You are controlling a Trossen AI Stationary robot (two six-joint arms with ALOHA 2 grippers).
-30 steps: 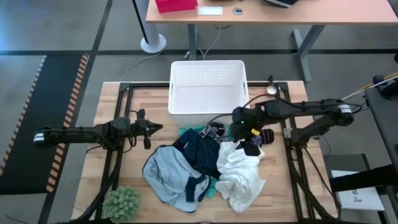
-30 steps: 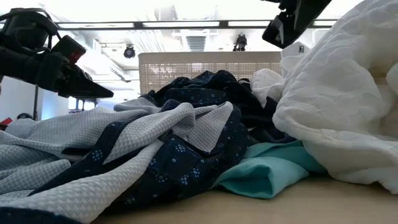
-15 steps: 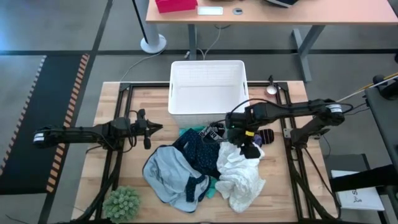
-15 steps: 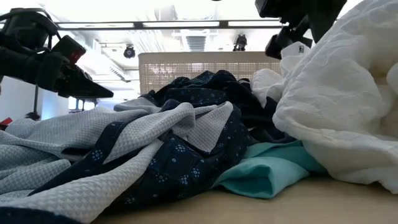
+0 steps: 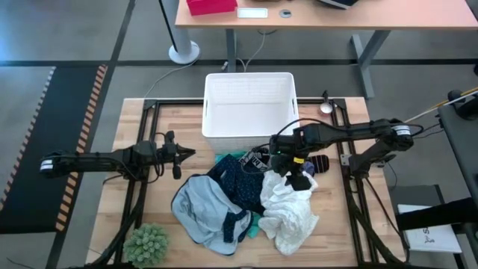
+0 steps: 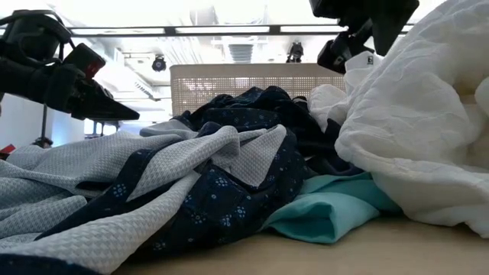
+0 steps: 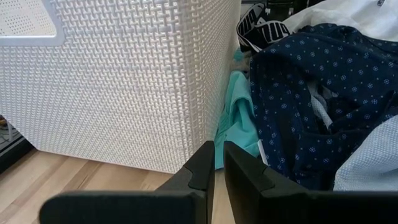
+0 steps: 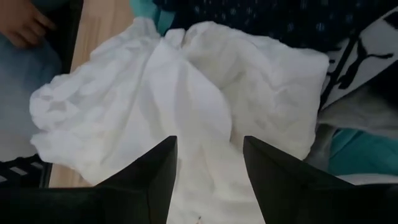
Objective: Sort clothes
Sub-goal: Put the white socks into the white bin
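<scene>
The clothes lie in a heap on the table in front of the basket: a white garment (image 5: 293,213), a light blue one (image 5: 203,209), a navy patterned one (image 5: 240,183), a turquoise one (image 6: 336,210), a black one with a white lettered waistband (image 5: 258,158) and a dark striped sock (image 5: 321,163). My right gripper (image 5: 298,179) is open just above the white garment's far part (image 8: 205,106), one finger on either side of a raised fold. My left gripper (image 5: 183,155) is shut and empty, left of the heap and above the table.
The white slotted basket (image 5: 250,112) stands at the table's far middle, right behind the heap. A fuzzy green ball (image 5: 147,245) sits at the near left corner. Black frame rails (image 5: 142,187) run along the table's sides. Bare wood shows left of the heap.
My right gripper has gone a little toward the table's near edge and down, staying over the white garment's far part with its fingers open. The clothes have kept their places.
</scene>
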